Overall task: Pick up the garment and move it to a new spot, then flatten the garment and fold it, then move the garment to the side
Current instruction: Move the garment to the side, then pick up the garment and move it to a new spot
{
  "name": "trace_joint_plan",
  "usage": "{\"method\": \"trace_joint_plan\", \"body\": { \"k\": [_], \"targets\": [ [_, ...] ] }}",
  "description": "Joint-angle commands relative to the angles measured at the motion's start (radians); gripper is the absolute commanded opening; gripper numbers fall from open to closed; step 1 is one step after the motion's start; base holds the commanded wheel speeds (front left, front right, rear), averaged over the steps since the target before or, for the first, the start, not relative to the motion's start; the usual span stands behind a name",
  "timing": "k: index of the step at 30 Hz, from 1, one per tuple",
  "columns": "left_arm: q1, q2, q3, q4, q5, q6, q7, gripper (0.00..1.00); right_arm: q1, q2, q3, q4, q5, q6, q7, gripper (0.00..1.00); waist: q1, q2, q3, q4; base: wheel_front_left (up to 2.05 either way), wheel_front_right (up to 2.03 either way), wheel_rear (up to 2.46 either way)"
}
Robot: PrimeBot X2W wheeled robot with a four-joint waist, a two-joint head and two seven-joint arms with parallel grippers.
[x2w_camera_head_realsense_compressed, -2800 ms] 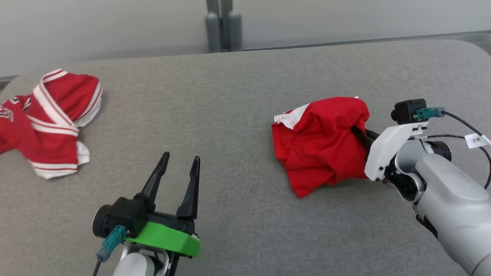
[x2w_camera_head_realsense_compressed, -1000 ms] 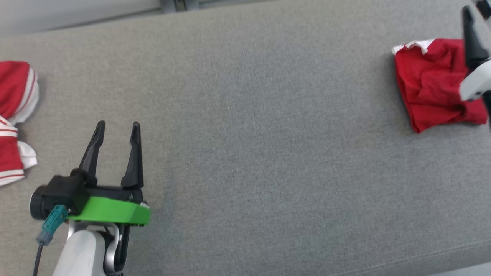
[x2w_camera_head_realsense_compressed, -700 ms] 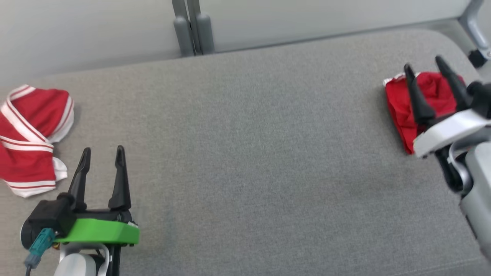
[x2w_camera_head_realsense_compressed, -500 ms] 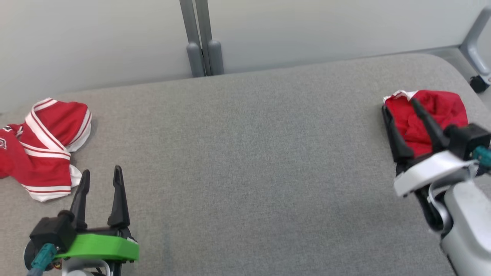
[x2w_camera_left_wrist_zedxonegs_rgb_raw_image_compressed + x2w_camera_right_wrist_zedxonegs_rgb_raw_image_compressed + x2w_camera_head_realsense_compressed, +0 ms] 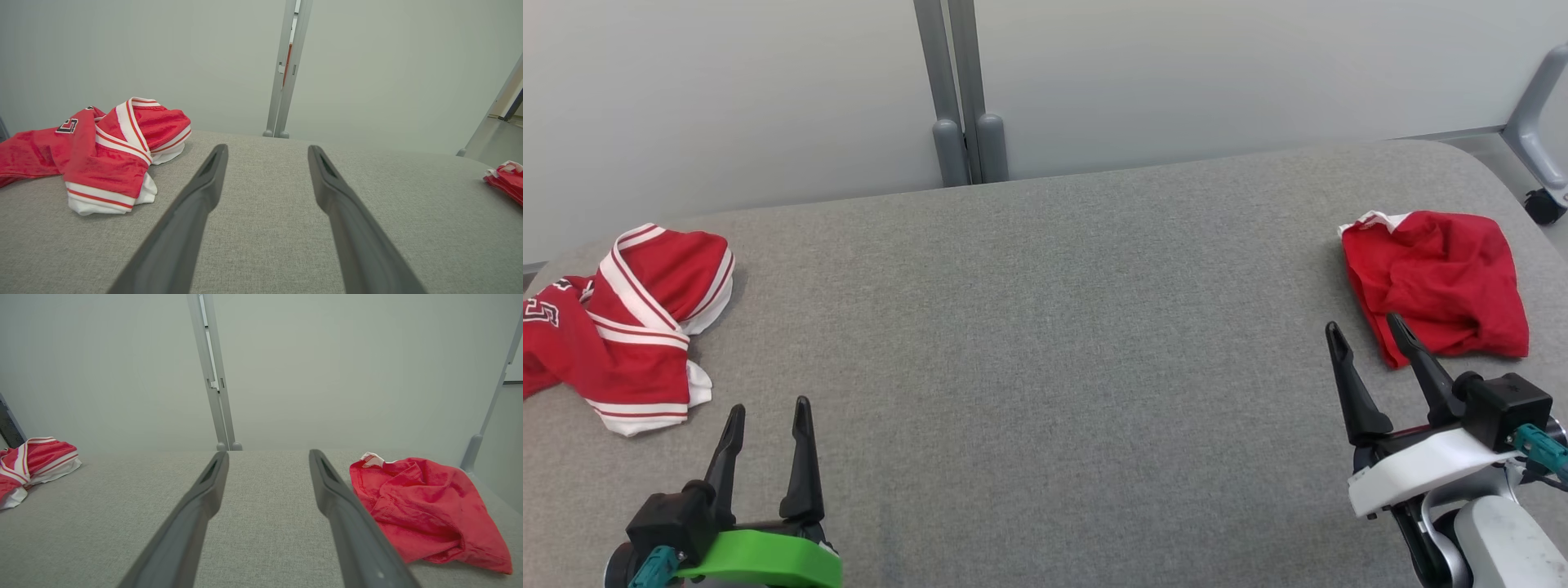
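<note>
The garment, a red jersey with white red-striped sleeves, lies crumpled at the table's far left, with black white-outlined print showing on its left part. It also appears in the left wrist view and at the left edge of the right wrist view. My left gripper hovers open near the front edge, to the right of the garment and apart from it, and its fingers hold nothing. My right gripper stands open at the lower right, with its fingers empty.
A smaller rumpled plain red garment lies at the table's right end, just beyond my right gripper. The grey fabric table stretches between both cloths. Grey posts stand behind it, and a frame leg with a caster is at the right.
The head camera has tilted and turned. My right gripper has come off the plain red garment and drawn back toward the front edge. The left gripper stays open.
</note>
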Motion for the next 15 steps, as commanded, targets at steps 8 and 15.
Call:
{"method": "trace_joint_plan", "body": {
  "k": [8, 15],
  "targets": [
    [0.0, -0.013, 0.001, 0.008, 0.029, -0.01, 0.0, 1.0, 0.034, 0.016, -0.019, -0.02, -0.034, -0.001, -0.003, 1.0, 0.0001, 0.0, -0.001, 0.004, 0.0, 0.0, 0.0],
    [-0.017, -0.017, 0.01, -0.001, 0.038, -0.015, 0.0, 1.0, 0.036, 0.025, -0.02, -0.022, -0.045, -0.001, -0.003, 1.0, 0.0001, 0.0, 0.0, 0.035, 0.0, 0.0, 0.0]
  ]
}}
